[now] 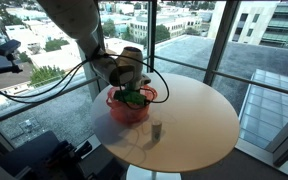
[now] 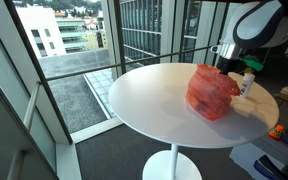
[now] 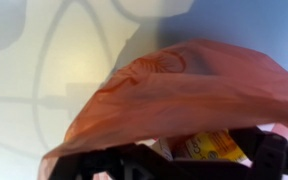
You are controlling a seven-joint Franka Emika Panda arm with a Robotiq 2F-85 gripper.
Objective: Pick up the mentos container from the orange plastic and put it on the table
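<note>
The orange plastic (image 1: 124, 110) is a red-orange translucent bag on the round pale table (image 1: 199, 115). It shows in both exterior views, here too (image 2: 209, 95). My gripper (image 1: 132, 90) hangs right over its top and reaches into it (image 2: 227, 68). A small green patch under the jaws looks like the mentos container (image 1: 135, 98). In the wrist view the orange plastic (image 3: 184, 90) fills much of the frame. My dark fingers (image 3: 174, 165) stand wide apart along the bottom edge, with a yellow-labelled thing (image 3: 212, 147) between them. The jaws look open, and I see no grip.
A small upright grey cylinder (image 1: 156, 130) stands on the table beside the bag; it also shows in an exterior view (image 2: 247, 84). Cables loop from my arm over the bag. Tall glass windows surround the table (image 2: 154, 95).
</note>
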